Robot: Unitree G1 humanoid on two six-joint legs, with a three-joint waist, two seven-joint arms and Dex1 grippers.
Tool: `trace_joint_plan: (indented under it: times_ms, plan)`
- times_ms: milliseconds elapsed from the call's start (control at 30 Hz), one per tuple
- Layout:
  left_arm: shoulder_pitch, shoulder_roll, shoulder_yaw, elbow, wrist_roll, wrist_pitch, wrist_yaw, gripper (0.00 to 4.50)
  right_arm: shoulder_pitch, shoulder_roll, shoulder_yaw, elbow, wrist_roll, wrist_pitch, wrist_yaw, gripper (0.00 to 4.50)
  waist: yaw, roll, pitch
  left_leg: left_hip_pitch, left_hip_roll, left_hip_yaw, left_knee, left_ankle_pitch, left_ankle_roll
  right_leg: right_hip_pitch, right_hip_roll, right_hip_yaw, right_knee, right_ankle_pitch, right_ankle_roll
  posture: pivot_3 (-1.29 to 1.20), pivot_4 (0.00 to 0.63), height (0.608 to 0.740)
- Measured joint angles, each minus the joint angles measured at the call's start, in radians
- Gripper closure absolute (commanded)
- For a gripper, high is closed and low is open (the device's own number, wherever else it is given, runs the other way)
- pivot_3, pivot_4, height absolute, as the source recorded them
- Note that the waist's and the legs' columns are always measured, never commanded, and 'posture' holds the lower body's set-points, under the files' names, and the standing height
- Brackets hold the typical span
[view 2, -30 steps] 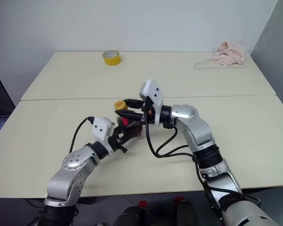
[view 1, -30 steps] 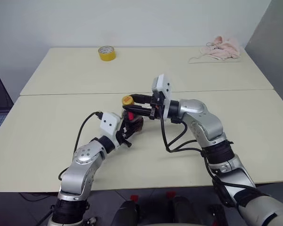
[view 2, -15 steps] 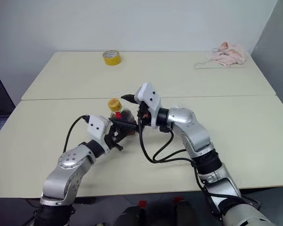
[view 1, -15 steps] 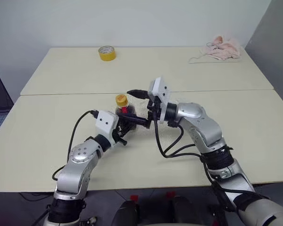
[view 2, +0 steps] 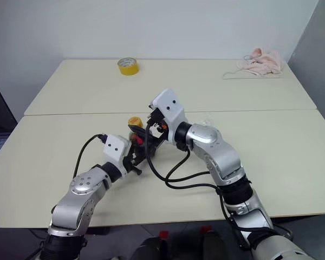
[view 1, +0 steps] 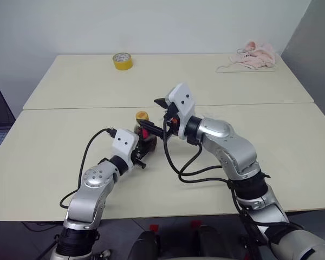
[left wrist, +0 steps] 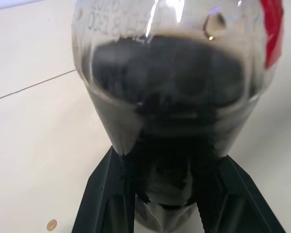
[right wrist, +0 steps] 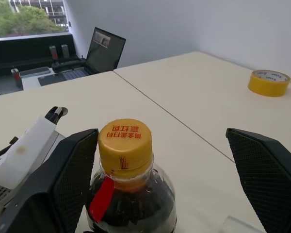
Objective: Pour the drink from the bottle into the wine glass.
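The bottle (view 1: 145, 134) stands on the near table, yellow cap (right wrist: 124, 141) on, red label at its neck. The dark drink (left wrist: 174, 82) fills its bulbous body. My left gripper (view 1: 146, 145) is shut on the lower body, a finger (left wrist: 104, 194) on each side. My right gripper (view 1: 154, 116) is open wide at cap height; its fingers (right wrist: 72, 165) stand on either side of the cap without touching it. A bit of clear material (right wrist: 235, 224) peeks in beside the bottle; I cannot tell whether it is the wine glass.
A yellow tape roll (view 1: 122, 60) lies at the far left of the back table, a pink cloth (view 1: 253, 55) at its far right. A seam (view 1: 70, 108) divides the two tables. An open laptop (right wrist: 104, 48) sits off to the left.
My right gripper, which was closed around the cap, has opened wide and its wrist has turned. The bottle stayed about upright in the left gripper, cap still on.
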Motion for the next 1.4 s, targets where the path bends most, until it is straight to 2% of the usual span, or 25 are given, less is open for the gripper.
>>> trace_joint_plan:
  times_ms: [133,200,300,500,767,1033,1233,1400]
  plan:
    - [0.0,0.0,-0.001,0.0,0.0,0.0,0.0,3.26,-0.002,0.001,0.015,-0.004,-0.022,0.001,-0.013,0.0,0.0,0.0,0.0,0.0,0.0,0.0,0.0,0.0,0.0,0.0,0.0,0.0,0.0,0.0,0.0,0.0,0.15,0.74]
    - [0.0,0.0,-0.001,0.0,0.0,0.0,0.001,3.26,-0.002,0.0,0.015,-0.004,-0.023,0.002,-0.013,0.38,0.0,0.0,0.0,0.0,0.0,0.0,0.0,0.0,0.0,0.0,0.0,0.0,0.0,0.0,0.0,0.0,0.15,0.74]
    - [0.0,0.0,-0.005,0.002,0.001,0.0,0.001,3.26,-0.002,-0.01,0.023,-0.004,-0.024,0.005,-0.003,1.22,0.0,0.0,0.0,0.0,0.0,0.0,0.0,0.0,0.0,0.0,0.0,0.0,0.0,0.0,0.0,0.0,0.15,0.74]
    - [0.0,-0.002,-0.009,0.013,0.012,0.0,0.002,3.26,-0.003,-0.013,0.048,-0.005,-0.022,0.013,0.014,3.29,0.0,0.0,0.0,0.0,0.0,0.0,0.0,0.0,0.0,0.0,0.0,0.0,0.0,0.0,0.0,0.0,0.15,0.74]
    - [-0.001,-0.002,-0.008,0.012,0.013,-0.002,-0.001,3.26,-0.005,-0.02,0.044,-0.002,-0.016,0.005,0.035,3.3,0.0,0.0,0.0,0.0,0.0,0.0,0.0,0.0,0.0,0.0,0.0,0.0,0.0,0.0,0.0,0.0,0.15,0.74]
    - [0.008,0.011,-0.003,-0.023,-0.001,-0.002,-0.022,3.35,-0.041,-0.085,0.031,0.156,0.016,-0.267,0.277,3.3,0.0,0.0,0.0,0.0,0.0,0.0,0.0,0.0,0.0,0.0,0.0,0.0,0.0,0.0,0.0,0.0,0.15,0.74]
    - [0.023,0.016,0.014,-0.04,-0.012,0.005,-0.026,3.35,-0.126,-0.081,0.014,0.381,0.031,-0.457,0.46,3.3,-0.002,0.0,0.0,0.0,0.0,0.0,0.0,0.0,0.0,0.0,0.0,0.0,0.0,0.0,0.0,0.0,0.15,0.74]
    - [0.033,0.016,0.023,-0.049,-0.024,0.024,-0.026,3.35,-0.174,-0.061,0.011,0.523,0.034,-0.567,0.536,3.3,-0.001,0.0,0.0,0.0,0.0,0.0,0.0,0.0,0.0,0.001,0.0,0.0,-0.001,0.0,0.0,0.0,0.15,0.74]
